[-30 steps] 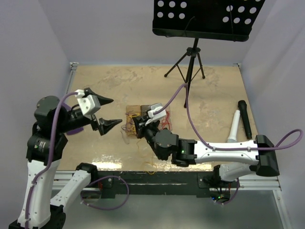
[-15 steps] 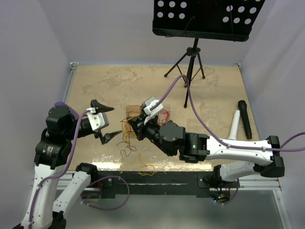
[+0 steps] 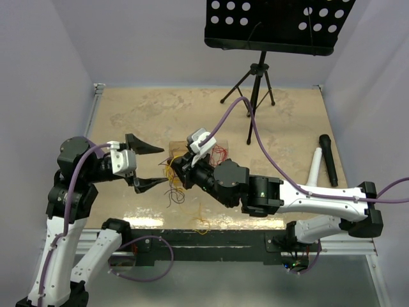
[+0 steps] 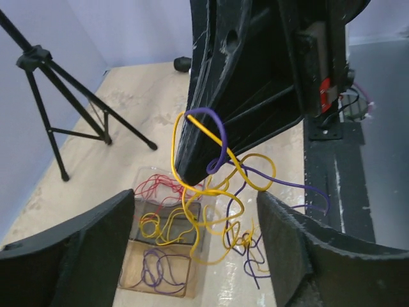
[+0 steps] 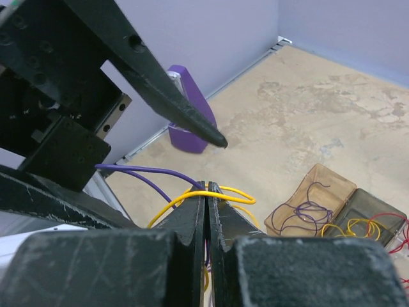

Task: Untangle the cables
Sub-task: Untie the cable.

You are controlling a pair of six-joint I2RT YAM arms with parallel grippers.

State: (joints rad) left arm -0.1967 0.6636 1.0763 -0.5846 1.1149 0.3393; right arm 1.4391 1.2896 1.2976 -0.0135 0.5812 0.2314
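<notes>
R gripper [image 5: 208, 188] pinched tight on yellow+purple cables [image 4: 214, 187], tangle dangling over compartment tray [image 4: 131, 278]; L gripper [image 3: 166, 165] wide apart, empty, facing tangle.

Mouth of L tool [image 3: 165, 165] blocked by R tool [image 5: 208, 189] tip w/ cables [image 4: 211, 206] hanging from it; tray [image 4: 131, 257] on desk [image 3: 134, 109] below. Far-left desk free. Tripod [image 3: 255, 89] far centre, mics [image 3: 328, 160] right side.

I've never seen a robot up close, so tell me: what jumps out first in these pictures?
A bright tangle of thin yellow and purple cables dangles from the right claw, pinched shut on them over the middle of the table. The left claw gapes wide open close beside it. Behind, a black music stand with round holes stands at the far edge.
</notes>
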